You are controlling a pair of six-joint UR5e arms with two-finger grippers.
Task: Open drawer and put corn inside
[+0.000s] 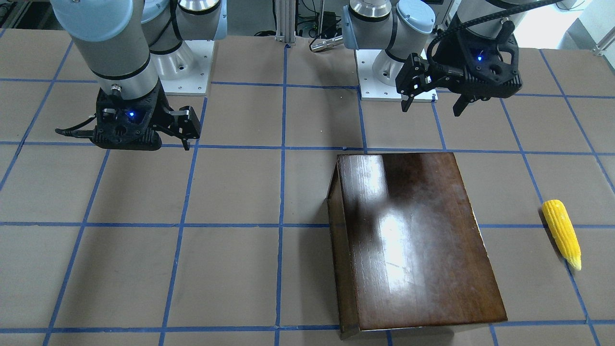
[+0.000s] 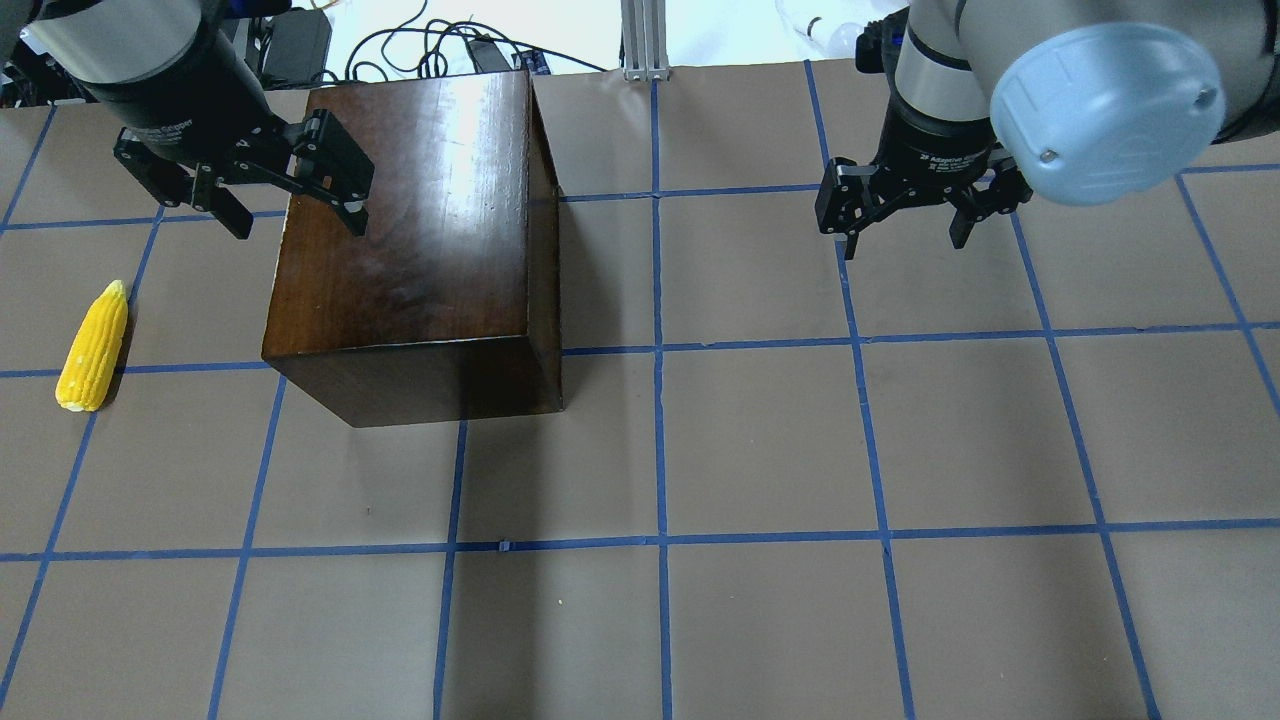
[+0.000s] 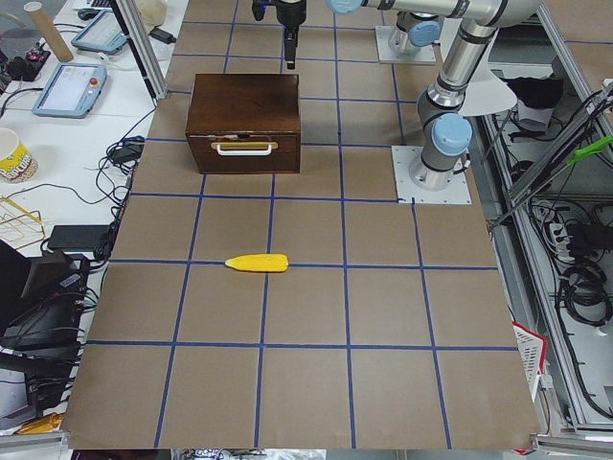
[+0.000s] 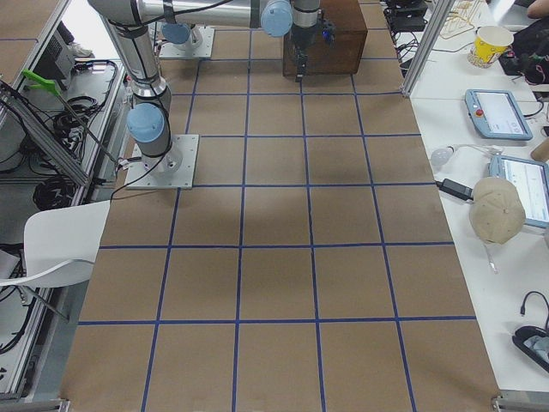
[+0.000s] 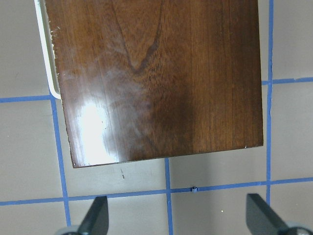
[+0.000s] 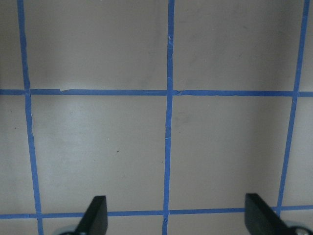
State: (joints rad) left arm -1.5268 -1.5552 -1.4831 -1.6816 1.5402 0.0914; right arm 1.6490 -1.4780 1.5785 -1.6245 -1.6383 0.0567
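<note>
The glossy dark brown box [image 2: 420,230] stands on the table; it also shows in the front view [image 1: 413,240] and the left side view [image 3: 247,120]. Its drawer [image 3: 246,153] is shut, with a white handle [image 5: 49,63] on the front that faces the corn. The yellow corn [image 2: 92,345] lies flat on the table apart from the box, also in the front view [image 1: 562,234] and the left side view [image 3: 257,263]. My left gripper [image 2: 290,205] hangs open and empty above the box's top edge, fingers [image 5: 95,218] spread. My right gripper [image 2: 900,225] is open and empty above bare table, fingers [image 6: 95,215] spread.
The table [image 2: 760,450] is brown with a blue tape grid. The arm bases [image 1: 182,62] stand on white plates at the robot's edge. An aluminium post [image 2: 640,40] and cables sit past the far edge, behind the box.
</note>
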